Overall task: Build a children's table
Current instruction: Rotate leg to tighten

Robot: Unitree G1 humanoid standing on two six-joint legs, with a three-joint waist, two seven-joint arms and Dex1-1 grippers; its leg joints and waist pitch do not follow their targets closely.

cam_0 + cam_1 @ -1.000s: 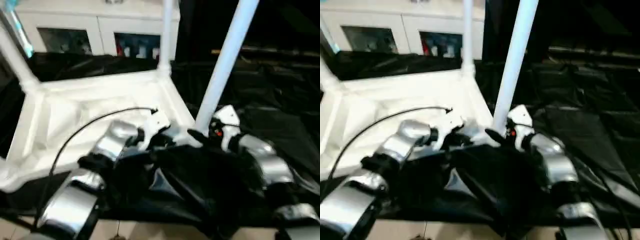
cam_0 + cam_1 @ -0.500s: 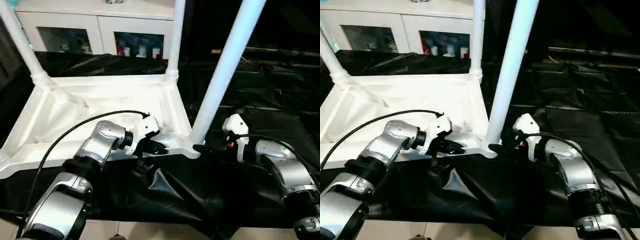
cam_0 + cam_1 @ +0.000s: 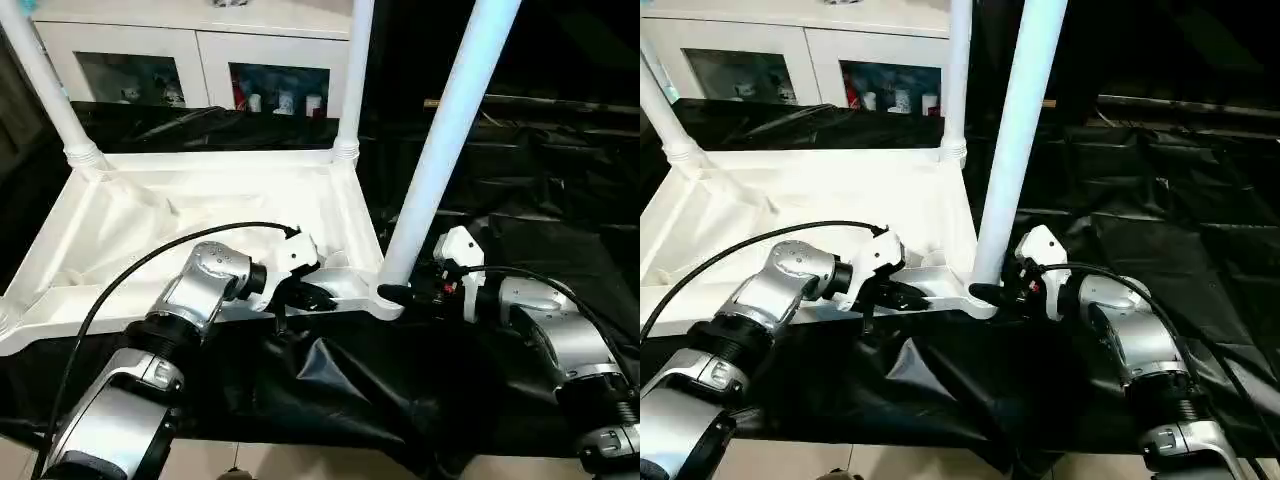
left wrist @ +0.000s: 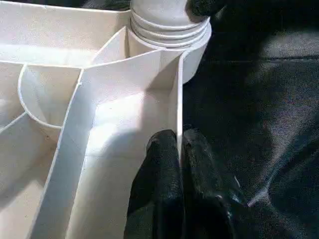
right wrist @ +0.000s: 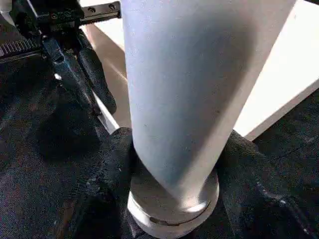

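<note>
- On the black sheeting (image 3: 560, 190) in front of me the tabletop (image 3: 180, 215) lies upside down, ribs up, so its corner sockets face upward and the legs can go in from above.
- At twelve o'clock one far leg (image 3: 350, 80) stands in its socket, and another leg (image 3: 45, 85) rises at ten o'clock; I judge both seated.
- At two o'clock the near leg (image 3: 445, 140) leans out of the near right corner socket (image 4: 172, 30), so it probably needs straightening.
- My right pincer (image 5: 174, 164) has its fingers (image 5: 117, 159) either side of that leg's base, touching it, to steer it.
- My left pincer (image 4: 179, 149) is pinched shut on the thin near rim (image 4: 178, 99), I reckon to keep the tabletop from sliding.
</note>
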